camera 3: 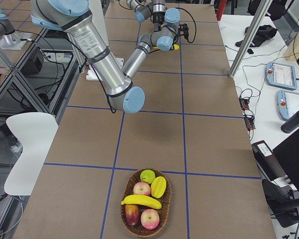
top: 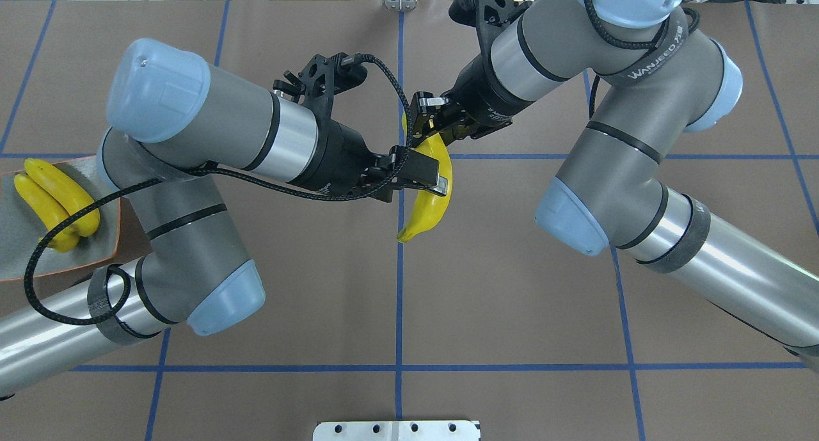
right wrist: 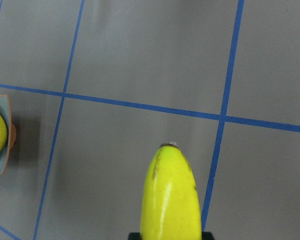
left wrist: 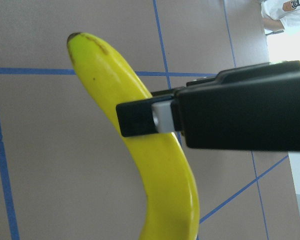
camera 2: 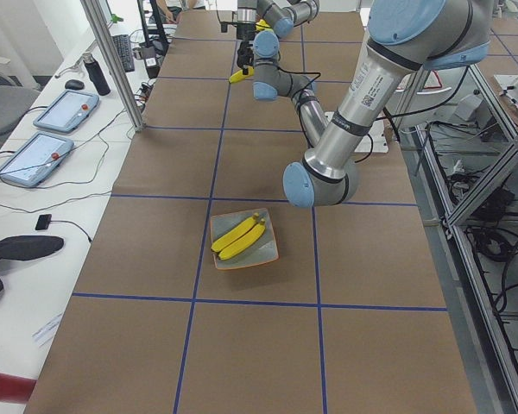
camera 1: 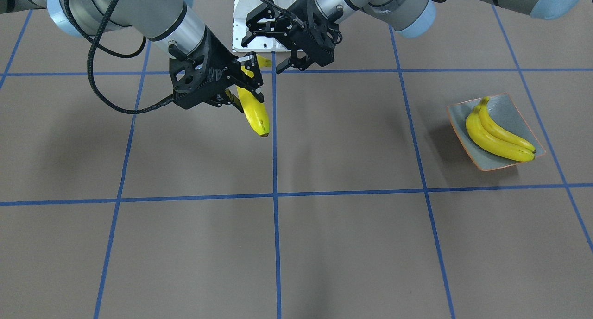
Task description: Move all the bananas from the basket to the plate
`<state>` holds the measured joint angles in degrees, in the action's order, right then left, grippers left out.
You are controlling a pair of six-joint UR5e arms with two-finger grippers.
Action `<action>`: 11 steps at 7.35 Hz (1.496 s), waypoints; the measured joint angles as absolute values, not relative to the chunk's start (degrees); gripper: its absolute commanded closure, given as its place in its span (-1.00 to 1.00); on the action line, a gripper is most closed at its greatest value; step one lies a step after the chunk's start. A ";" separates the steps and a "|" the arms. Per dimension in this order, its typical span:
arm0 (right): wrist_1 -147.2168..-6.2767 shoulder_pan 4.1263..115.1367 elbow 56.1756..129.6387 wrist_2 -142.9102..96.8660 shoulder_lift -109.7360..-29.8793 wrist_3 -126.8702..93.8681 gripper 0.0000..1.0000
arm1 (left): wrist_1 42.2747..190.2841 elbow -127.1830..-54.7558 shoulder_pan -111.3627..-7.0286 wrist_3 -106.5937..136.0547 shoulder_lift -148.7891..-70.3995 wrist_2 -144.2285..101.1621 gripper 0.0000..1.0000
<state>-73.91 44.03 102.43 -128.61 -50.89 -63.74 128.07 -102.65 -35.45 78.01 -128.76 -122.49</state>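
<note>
My right gripper is shut on a yellow banana and holds it in the air over the table's middle, tip hanging down. It also shows in the overhead view. My left gripper is open at the banana's stem end; one of its fingers crosses the banana. Two bananas lie side by side on the grey-green plate on my left side. A fourth banana lies in the wicker basket at the table's right end.
The basket also holds apples and other fruit. A white mounting plate sits at my base. Blue tape lines grid the brown table. Both arms' grippers reach over the middle of the table.
</note>
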 measured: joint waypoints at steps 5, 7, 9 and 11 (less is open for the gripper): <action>-73.92 43.83 102.55 -128.92 -50.12 -63.95 1.00 | 128.13 -100.36 -35.30 77.96 -130.62 -122.34 -0.88; -73.92 43.79 102.57 -128.93 -49.97 -63.98 1.00 | 128.07 -100.05 -35.29 77.96 -130.75 -122.34 -0.74; -73.92 43.71 102.52 -128.94 -49.93 -63.98 1.00 | 128.06 -99.87 -35.25 77.96 -130.84 -122.34 -0.51; -73.92 43.69 102.53 -128.94 -49.92 -63.98 1.00 | 128.03 -99.82 -35.25 78.01 -130.86 -122.34 0.02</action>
<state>-73.92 43.69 102.53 -128.94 -49.92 -63.98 128.03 -99.82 -35.25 78.01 -130.86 -122.34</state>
